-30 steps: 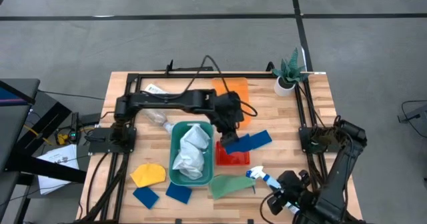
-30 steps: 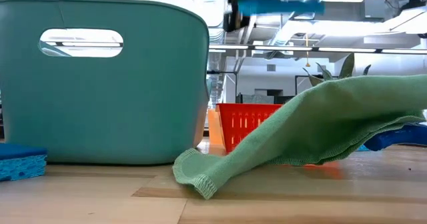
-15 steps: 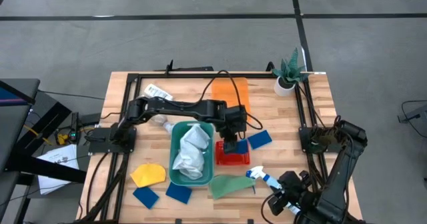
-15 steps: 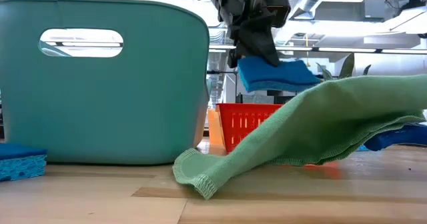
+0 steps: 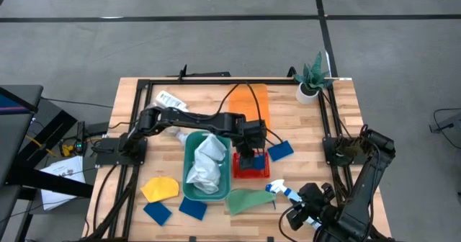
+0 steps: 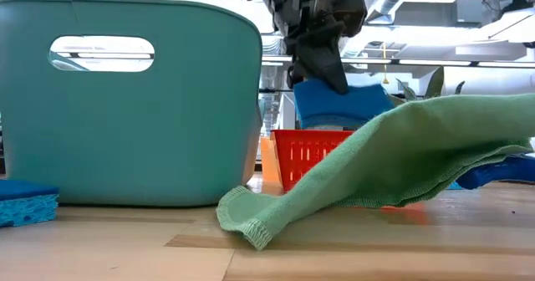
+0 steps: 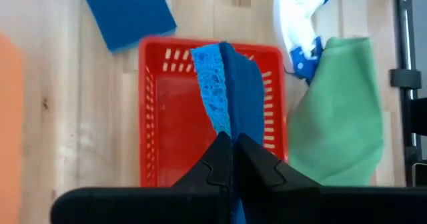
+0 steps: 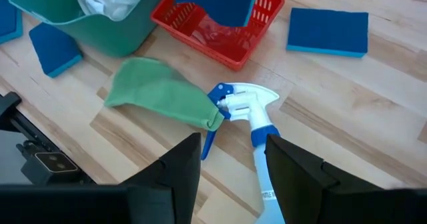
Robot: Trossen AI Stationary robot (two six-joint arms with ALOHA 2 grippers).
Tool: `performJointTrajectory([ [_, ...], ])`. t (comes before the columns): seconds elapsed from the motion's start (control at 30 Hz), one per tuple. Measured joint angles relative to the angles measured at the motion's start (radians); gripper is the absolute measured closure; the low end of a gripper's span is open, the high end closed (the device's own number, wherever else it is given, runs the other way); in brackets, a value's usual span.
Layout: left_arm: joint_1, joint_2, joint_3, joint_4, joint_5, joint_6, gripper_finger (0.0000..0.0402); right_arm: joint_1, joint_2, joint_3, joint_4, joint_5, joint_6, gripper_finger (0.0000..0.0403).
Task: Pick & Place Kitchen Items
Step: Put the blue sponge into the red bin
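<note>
we have the left gripper (image 7: pixel 231 144) pinched tight on a blue sponge (image 7: pixel 230 87), held edge-up right above the red basket (image 7: pixel 160 117), which sits near the middle of the desk, just beside the teal bin (image 5: pixel 189 188). in the low view the sponge hangs above the basket rim, not yet inside. step in hand looks like dropping this sponge into the red basket. to do it well we'd keep the sponge centred over the basket floor, lower until its bottom edge is below the rim, then let go, so it can't tip out over the low wall toward the green cloth (image 5: pixel 248 199) or the spray bottle (image 8: pixel 257 117) lying just beside the basket on the front side. the right gripper (image 8: pixel 230 161) waits near the front right corner of the desk, fingers part way apart and empty, well above the spray bottle. another blue sponge (image 5: pixel 279 150) lies on the desk just beside the basket, two more (image 5: pixel 192 207) near the front edge by the yellow cloth (image 5: pixel 160 189). white cloth (image 5: pixel 205 163) is already in the teal bin.
</note>
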Motion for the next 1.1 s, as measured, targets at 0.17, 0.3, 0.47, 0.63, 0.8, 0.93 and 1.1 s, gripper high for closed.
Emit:
performJointTrajectory([
  [0.17, -0.023, 0.000, -0.040, 0.030, -0.031, -0.015, 0.0398, 0.000, 0.000, 0.000, 0.000, 0.000, 0.000, 0.0243],
  [0.3, -0.037, 0.000, -0.071, 0.077, -0.064, -0.016, 0.0398, 0.000, 0.000, 0.000, 0.000, 0.000, 0.000, 0.0243],
  [0.47, -0.044, 0.001, -0.111, 0.105, -0.065, -0.019, 0.0398, 0.000, 0.000, 0.000, 0.000, 0.000, 0.000, 0.0243],
  [0.63, -0.042, 0.000, -0.122, 0.122, -0.065, -0.018, 0.0398, 0.000, 0.000, 0.000, 0.000, 0.000, -0.004, 0.0243],
  [0.8, -0.042, 0.000, -0.144, 0.147, -0.065, -0.019, 0.0398, 0.000, 0.000, 0.000, 0.000, 0.000, -0.008, 0.0243],
  [0.93, -0.042, 0.000, -0.168, 0.161, -0.065, -0.019, 0.0398, 0.000, 0.000, 0.000, 0.000, 0.000, -0.008, 0.0243],
  [1.1, -0.042, 0.000, -0.168, 0.170, -0.065, -0.019, 0.0398, 0.000, 0.000, 0.000, 0.000, 0.000, -0.011, 0.0243],
])
